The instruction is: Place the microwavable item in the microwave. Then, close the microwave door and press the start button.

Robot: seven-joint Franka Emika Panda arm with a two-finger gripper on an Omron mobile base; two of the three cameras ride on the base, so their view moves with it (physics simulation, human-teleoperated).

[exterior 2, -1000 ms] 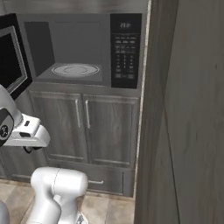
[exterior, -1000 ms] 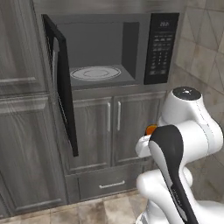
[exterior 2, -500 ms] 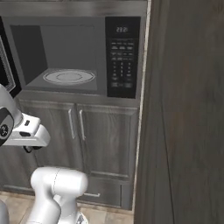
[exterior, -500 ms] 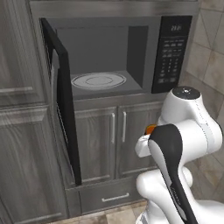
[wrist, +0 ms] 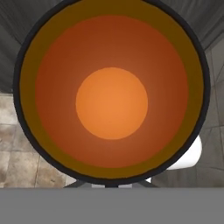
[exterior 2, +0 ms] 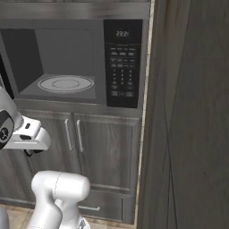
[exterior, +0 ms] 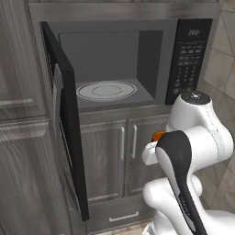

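Hand view: cup (wrist: 111, 103) mouth camward.

Even, soft rendered light throughout, no glare or hard shadows. The microwave (exterior: 124, 69) cavity is dimmer toward its back. All views sharp, slightly pixelated; no edge distortion.

The black-fronted microwave (exterior: 137, 64) is standing open, its grey cavity showing a round glass turntable (exterior: 106, 90). The microwave door (exterior: 66, 124) is swinging wide to the left. The dark-rimmed cup (wrist: 111, 92) with its orange top is looming close to the hand camera.
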